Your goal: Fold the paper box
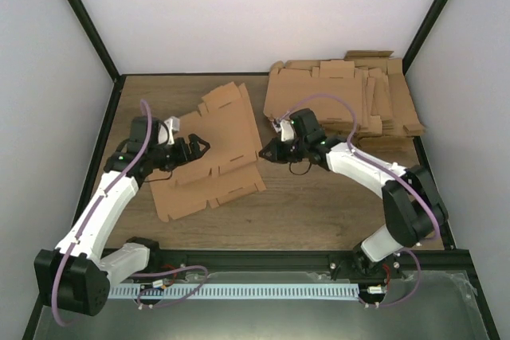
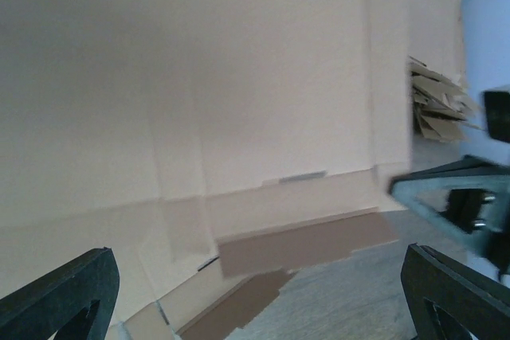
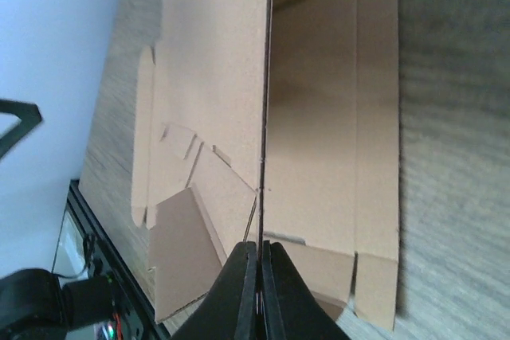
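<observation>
The paper box [image 1: 227, 145] is a single brown creased sheet with flaps, left of the table's middle, with its right side raised off the wood. My right gripper [image 1: 265, 151] is shut on its right edge. In the right wrist view the thin edge of the paper box [image 3: 315, 117] runs straight into the closed fingertips of that gripper [image 3: 260, 254]. My left gripper [image 1: 201, 147] stands wide open over the sheet's left part. In the left wrist view the paper box [image 2: 199, 77] fills the frame, and nothing lies between the fingers of the left gripper [image 2: 255, 284].
A pile of flat brown cardboard blanks [image 1: 351, 93] lies at the back right, by the wall. Bare wooden table [image 1: 319, 212] shows in front of the sheet. A black frame rail [image 1: 263, 259] runs along the near edge.
</observation>
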Action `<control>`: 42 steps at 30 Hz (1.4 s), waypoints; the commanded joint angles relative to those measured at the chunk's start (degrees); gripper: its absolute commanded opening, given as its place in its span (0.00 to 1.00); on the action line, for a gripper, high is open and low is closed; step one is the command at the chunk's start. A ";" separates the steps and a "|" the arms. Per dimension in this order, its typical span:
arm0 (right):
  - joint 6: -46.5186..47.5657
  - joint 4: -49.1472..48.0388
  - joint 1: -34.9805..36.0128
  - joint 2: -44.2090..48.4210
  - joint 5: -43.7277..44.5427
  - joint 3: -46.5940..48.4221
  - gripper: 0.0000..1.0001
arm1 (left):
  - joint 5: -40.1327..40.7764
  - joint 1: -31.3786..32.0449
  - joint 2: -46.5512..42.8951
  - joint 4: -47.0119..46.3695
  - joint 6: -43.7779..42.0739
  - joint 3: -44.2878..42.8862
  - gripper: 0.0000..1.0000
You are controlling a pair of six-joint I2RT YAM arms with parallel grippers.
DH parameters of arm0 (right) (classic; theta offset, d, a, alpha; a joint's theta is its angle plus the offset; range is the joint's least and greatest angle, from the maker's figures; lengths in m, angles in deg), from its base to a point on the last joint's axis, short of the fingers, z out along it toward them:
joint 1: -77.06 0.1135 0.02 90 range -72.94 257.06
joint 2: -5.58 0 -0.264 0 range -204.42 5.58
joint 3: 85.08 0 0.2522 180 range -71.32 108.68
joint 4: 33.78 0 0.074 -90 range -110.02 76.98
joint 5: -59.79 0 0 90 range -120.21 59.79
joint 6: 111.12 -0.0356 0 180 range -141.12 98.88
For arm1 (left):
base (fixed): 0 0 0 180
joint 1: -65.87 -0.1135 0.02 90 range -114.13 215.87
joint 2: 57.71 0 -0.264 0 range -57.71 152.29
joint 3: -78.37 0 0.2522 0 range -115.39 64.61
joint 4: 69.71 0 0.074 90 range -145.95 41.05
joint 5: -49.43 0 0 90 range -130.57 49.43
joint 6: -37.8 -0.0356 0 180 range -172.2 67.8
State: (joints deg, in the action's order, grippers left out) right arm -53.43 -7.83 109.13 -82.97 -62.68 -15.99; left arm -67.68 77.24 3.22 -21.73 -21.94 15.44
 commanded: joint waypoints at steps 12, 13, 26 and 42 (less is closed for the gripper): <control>5.88 11.00 -28.60 -2.06 -1.32 24.38 0.01 | 4.95 0.13 0.85 4.98 -2.58 -5.22 1.00; 6.59 12.17 -31.10 -3.72 -2.57 26.28 0.01 | 4.73 0.14 1.19 4.95 -2.50 -4.96 1.00; 15.56 27.46 -51.26 -28.28 -11.74 44.07 0.13 | 2.94 0.14 3.56 3.49 -2.28 -2.09 1.00; 14.47 16.38 -33.50 -7.37 -3.04 26.95 0.71 | 9.50 0.14 6.83 3.07 -1.01 4.28 1.00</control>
State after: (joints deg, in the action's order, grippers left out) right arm -38.51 11.64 66.75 -93.59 -63.34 16.47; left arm -60.32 77.22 8.70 -18.12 -23.62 18.50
